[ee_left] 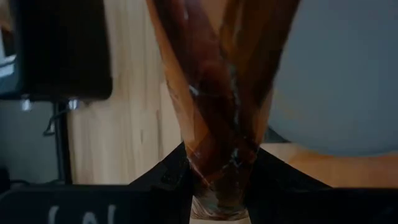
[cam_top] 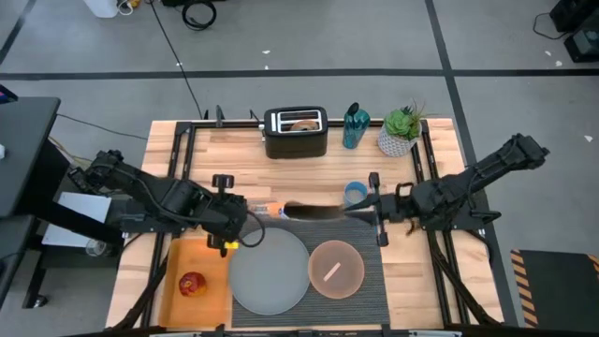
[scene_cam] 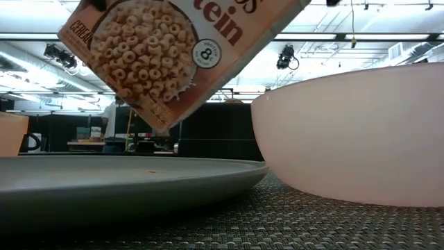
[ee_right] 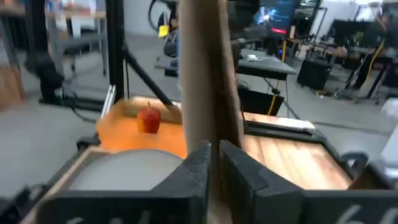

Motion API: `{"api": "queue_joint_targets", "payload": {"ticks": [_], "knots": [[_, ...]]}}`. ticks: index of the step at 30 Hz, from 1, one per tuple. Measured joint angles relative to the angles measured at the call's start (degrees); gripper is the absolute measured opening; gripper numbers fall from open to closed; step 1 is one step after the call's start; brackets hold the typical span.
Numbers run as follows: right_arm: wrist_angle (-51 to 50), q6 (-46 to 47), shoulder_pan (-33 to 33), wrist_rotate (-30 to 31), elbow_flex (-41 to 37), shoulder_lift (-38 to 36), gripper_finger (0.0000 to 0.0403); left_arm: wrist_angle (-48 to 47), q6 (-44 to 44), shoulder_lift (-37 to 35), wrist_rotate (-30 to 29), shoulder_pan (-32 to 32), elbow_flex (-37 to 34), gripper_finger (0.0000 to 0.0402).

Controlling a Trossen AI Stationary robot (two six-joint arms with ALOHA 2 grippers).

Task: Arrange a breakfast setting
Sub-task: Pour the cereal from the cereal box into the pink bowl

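Observation:
A cereal box [cam_top: 314, 211] hangs in the air between my two grippers, just beyond the plate and bowl. In the low view the cereal box [scene_cam: 180, 48] is tilted, one corner down. My left gripper [cam_top: 245, 223] is shut on its left end and my right gripper [cam_top: 372, 208] on its right end. The pale grey plate [cam_top: 270, 271] and the pink bowl [cam_top: 337, 270], with a spoon [cam_top: 331, 272] in it, rest on the dark ribbed placemat [cam_top: 384, 281]. The red apple [cam_top: 192, 284] lies on the orange tray [cam_top: 208, 262]. A bagel [cam_top: 301, 123] sticks out of the black toaster [cam_top: 295, 136]. My left gripper pinches the glossy brown end of the box [ee_left: 217, 168] between its two fingers [ee_left: 165, 177], coming down steeply from the table's left. The box runs on away from the fingers, lifted clear of the table. My right gripper pinches a thin cardboard edge of the box [ee_right: 208, 118] between its two fingers [ee_right: 199, 162], coming level from the table's right. The box stands clear above the table.
A blue bottle [cam_top: 354, 126] and a potted plant [cam_top: 401, 131] stand at the far edge beside the toaster. A blue cup [cam_top: 354, 194] sits close behind the box near my right gripper. Black rails run along the table's left and right sides.

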Motion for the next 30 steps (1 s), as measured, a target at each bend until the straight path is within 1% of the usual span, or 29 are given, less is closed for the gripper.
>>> {"api": "queue_joint_targets", "payload": {"ticks": [4,6,8,11,12,14,18,23,27,30], "knots": [[-1.64,-5.43,2.54,8.35,5.61,5.66,0.0094,0.26,0.40,1.03,0.47,-0.58,0.00,0.0112],[-2.53,-7.40,3.61,11.94,8.32,7.24,0.0115,0.15,-0.33,1.67,1.09,-0.62,0.00,0.0112],[-3.92,-7.98,4.65,13.02,11.05,8.41,0.0134,-0.35,-1.53,2.18,1.68,-0.59,0.00,0.0112],[-5.99,-7.90,5.12,10.27,13.45,10.20,0.0152,-0.42,-2.53,2.25,1.61,-0.86,-0.02,0.0112],[-5.83,-7.80,5.11,8.96,14.03,10.89,0.0154,-0.18,-2.70,2.25,1.59,-1.07,-0.02,0.0112],[-6.00,-7.80,4.97,8.69,14.86,12.17,0.0156,0.10,-2.66,2.27,1.68,-1.19,-0.02,0.0112],[-6.40,-8.87,4.66,12.76,16.56,14.74,0.0156,0.00,-3.55,2.27,1.77,-1.27,-0.02,0.0112],[-6.28,-10.27,4.58,12.98,17.93,15.98,0.0156,0.45,-3.95,2.30,1.66,-1.70,-0.04,0.0112],[-6.97,-10.32,3.71,14.91,17.91,15.84,0.0155,0.68,-3.73,2.30,1.66,-2.04,-0.04,0.0112],[-6.75,-10.35,3.58,15.18,17.91,15.81,0.0155,0.73,-3.70,2.27,1.65,-2.04,-0.04,0.0112]]}}
